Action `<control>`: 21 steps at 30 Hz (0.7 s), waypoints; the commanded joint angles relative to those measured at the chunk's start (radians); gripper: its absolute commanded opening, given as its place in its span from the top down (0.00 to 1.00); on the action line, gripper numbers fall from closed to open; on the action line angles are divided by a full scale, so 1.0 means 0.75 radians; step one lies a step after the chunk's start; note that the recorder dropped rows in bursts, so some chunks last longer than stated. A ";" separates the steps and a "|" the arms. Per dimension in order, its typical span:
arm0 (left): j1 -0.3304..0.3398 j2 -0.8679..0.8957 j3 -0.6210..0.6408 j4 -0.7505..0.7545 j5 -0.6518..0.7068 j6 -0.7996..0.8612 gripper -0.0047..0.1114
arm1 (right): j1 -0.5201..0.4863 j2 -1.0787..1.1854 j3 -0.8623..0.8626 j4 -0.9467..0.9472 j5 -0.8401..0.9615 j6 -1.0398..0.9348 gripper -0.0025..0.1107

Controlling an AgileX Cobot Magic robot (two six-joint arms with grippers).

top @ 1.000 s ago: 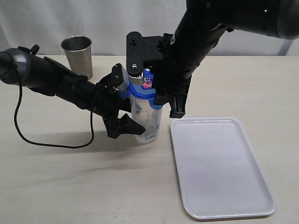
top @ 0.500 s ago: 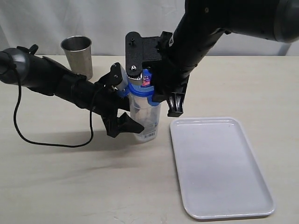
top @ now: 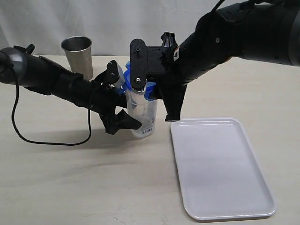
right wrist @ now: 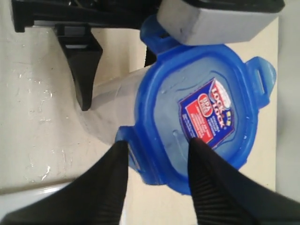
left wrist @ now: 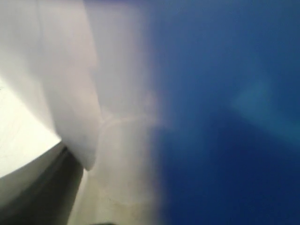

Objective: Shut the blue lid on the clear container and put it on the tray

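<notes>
The clear container (top: 143,116) stands on the table just left of the tray (top: 220,178). My left gripper (top: 131,101) is shut on its body, one finger (right wrist: 86,70) in front and the other behind. The blue lid (right wrist: 206,93) sits on the container's mouth with its flaps sticking out sideways, and a blue edge (top: 150,92) shows beneath my right arm. My right gripper (right wrist: 157,143) hangs open over the lid, one finger above the sticker and the other outside a side flap. The left wrist view is a close blur of blue lid (left wrist: 225,117) and pale container wall (left wrist: 122,164).
A steel cup (top: 77,54) stands at the back left behind my left arm. A black cable (top: 51,140) loops on the table under that arm. The tray's corner (right wrist: 23,204) lies close to the container's foot.
The container, lid and left gripper have shifted slightly left. My right arm has swung lower and more level, and its gripper followed the lid leftward.
</notes>
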 commanded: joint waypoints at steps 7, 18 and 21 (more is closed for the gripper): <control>-0.021 0.004 0.007 0.029 0.195 0.036 0.96 | -0.005 0.126 0.085 -0.009 0.089 0.033 0.64; -0.021 0.004 0.007 -0.001 -0.002 0.097 0.96 | -0.005 0.099 0.085 0.112 0.185 0.023 0.64; -0.021 0.004 0.007 0.002 -0.002 0.097 0.96 | -0.005 0.099 0.085 0.137 0.199 0.023 0.64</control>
